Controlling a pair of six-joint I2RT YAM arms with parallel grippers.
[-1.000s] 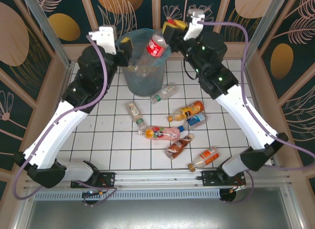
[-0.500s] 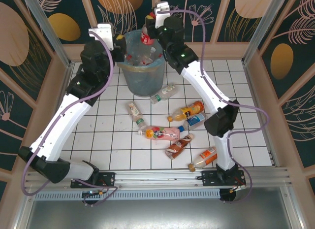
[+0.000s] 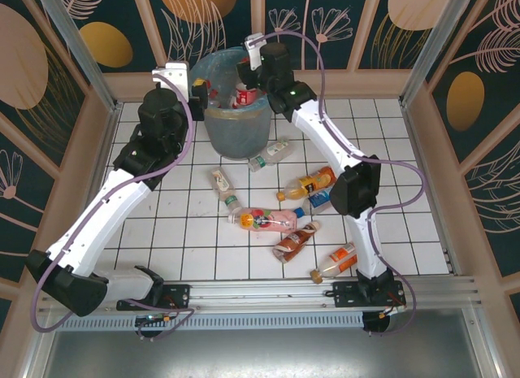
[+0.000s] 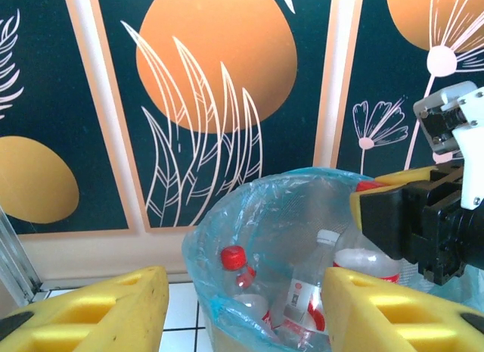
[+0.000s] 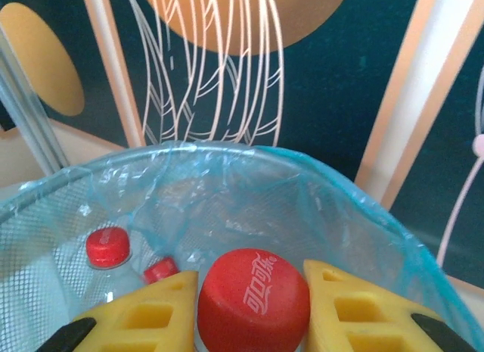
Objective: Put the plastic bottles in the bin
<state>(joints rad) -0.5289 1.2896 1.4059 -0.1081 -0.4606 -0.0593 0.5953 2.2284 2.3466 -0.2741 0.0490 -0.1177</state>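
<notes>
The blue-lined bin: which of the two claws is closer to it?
Right. The right gripper hangs over the bin, shut on a red-capped bottle; the left gripper sits open just outside its left rim.

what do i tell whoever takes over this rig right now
Right gripper: shut on a red-capped bottle, held over the bin opening, not yet released.
Left gripper: open, empty, at the bin's left rim.
Done: several bottles lie inside the bin.
Left: drop the held one, then collect about seven loose bottles lying on the tiled table in front of the bin.
</notes>
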